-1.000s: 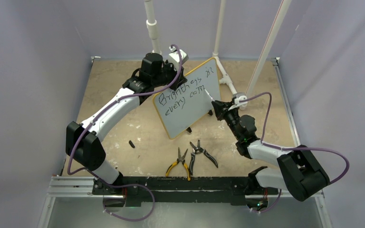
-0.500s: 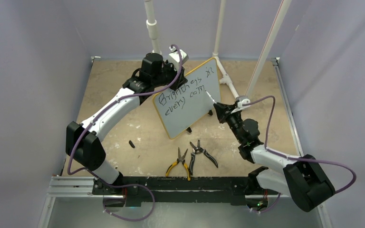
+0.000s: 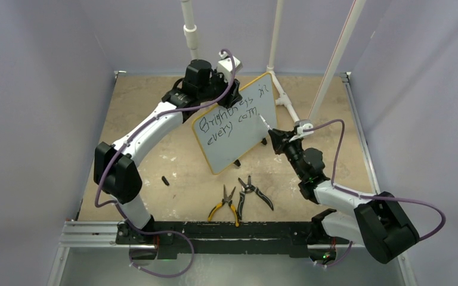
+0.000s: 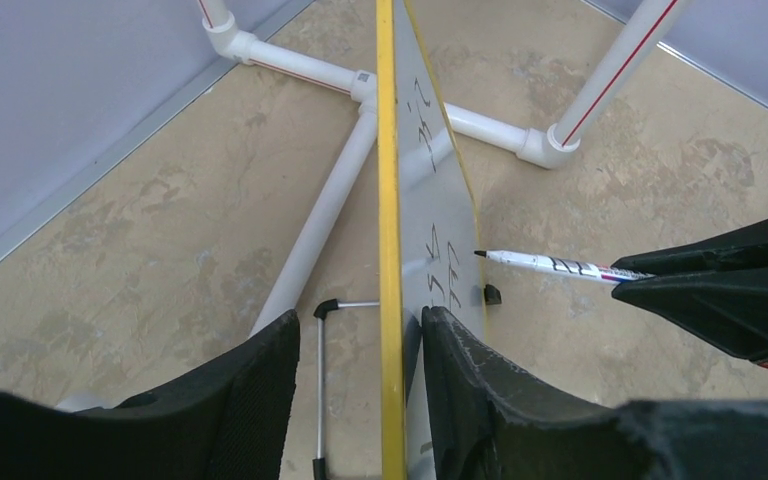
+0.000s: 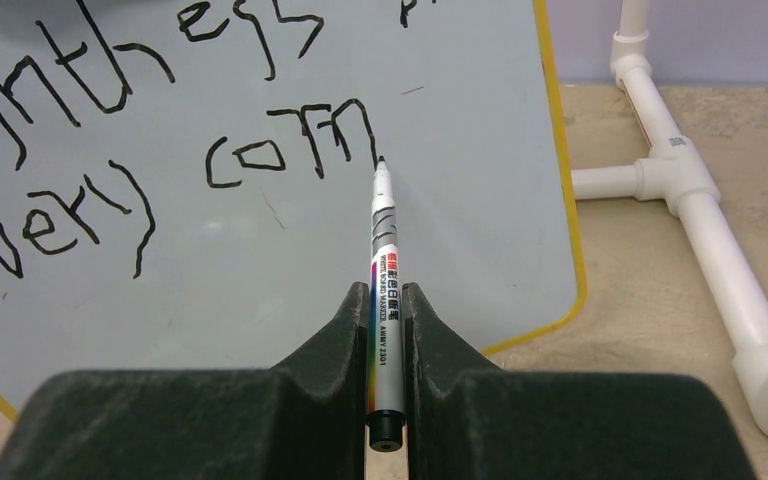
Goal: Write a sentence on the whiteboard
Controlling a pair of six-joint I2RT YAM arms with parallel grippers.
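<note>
The whiteboard (image 3: 238, 143) stands tilted on its feet mid-table, with a yellow rim (image 4: 388, 200). The sentence (image 3: 229, 119) is in two black lines, reading "Brightness in" over "every corn" (image 5: 290, 150). My left gripper (image 3: 229, 96) is at the board's top edge. Its fingers (image 4: 260, 370) stand open astride the rim, the right one against the board face, the left one apart from it. My right gripper (image 3: 276, 139) is shut on a white marker (image 5: 384, 250). The marker's tip is at the end of the last stroke. The marker also shows in the left wrist view (image 4: 550, 265).
Yellow-handled pliers (image 3: 225, 205) and black pliers (image 3: 255, 190) lie in front of the board. A small black cap (image 3: 165, 180) lies to the left. White PVC pipes (image 3: 283, 98) stand behind and right of the board and run along the floor (image 5: 700, 220).
My left arm has shifted right along the board's top edge. My right arm swung outward a second ago and has since held still, with the marker tip at the second line's end.
</note>
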